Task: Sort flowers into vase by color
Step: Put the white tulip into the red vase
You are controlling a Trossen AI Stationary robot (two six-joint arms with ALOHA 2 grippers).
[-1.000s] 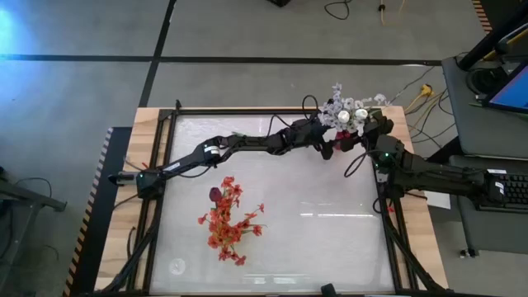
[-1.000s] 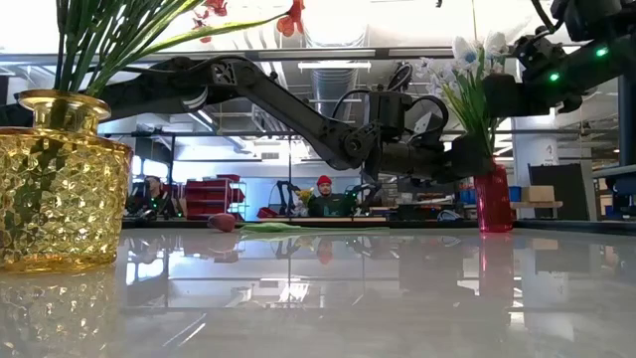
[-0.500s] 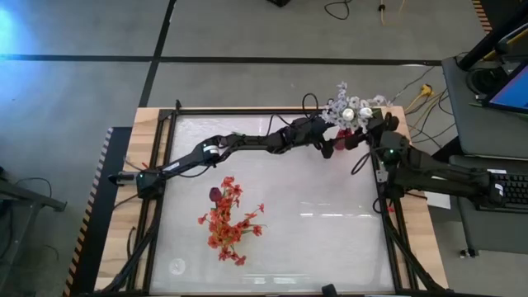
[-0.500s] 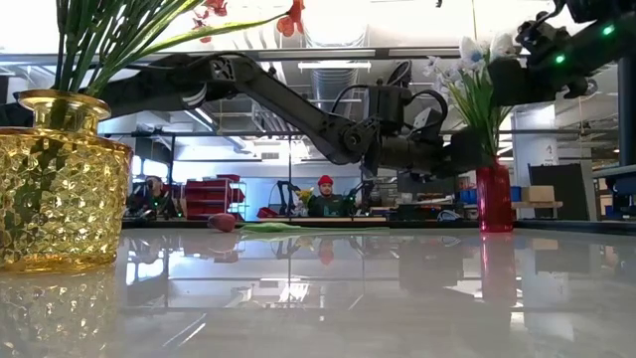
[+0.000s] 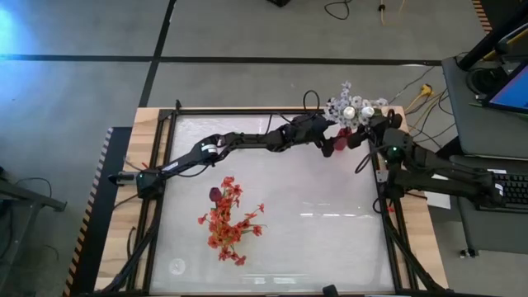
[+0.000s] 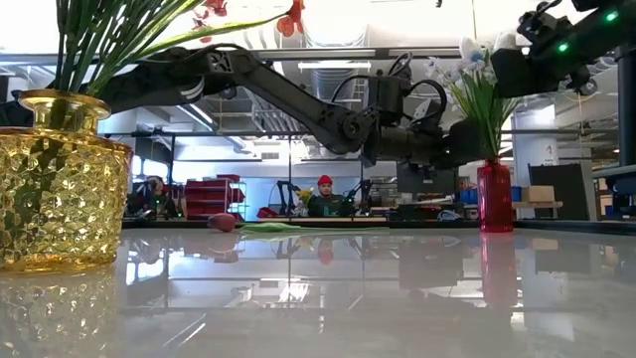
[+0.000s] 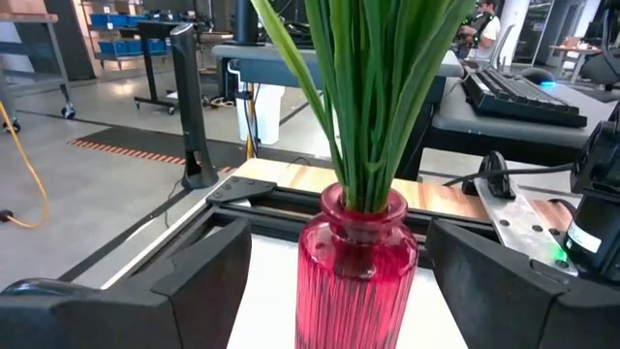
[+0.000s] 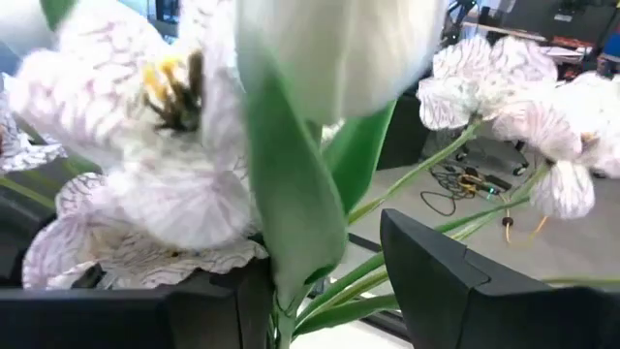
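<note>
Red vase (image 7: 356,262): upright at the far right corner of the worktop (image 5: 280,198), packed with white flowers (image 5: 351,107).
Left gripper (image 7: 339,276): spread wide, one finger on each side of the vase body, not visibly touching.
Right gripper (image 8: 320,281): up among the white blossoms, fingers half-closed about a white bud's green stem (image 8: 291,213); not pinched, contact partly hidden.
Yellow vase (image 6: 60,184): near left, carrying the red-orange sprays (image 5: 227,219).
Maroon tulip (image 6: 224,222): lying loose on the worktop.
Step in hand: judged withdrawing from the seated white stem.
Advice: back the open right gripper clear of the flowers; avoid dragging neighbouring stems out.
</note>
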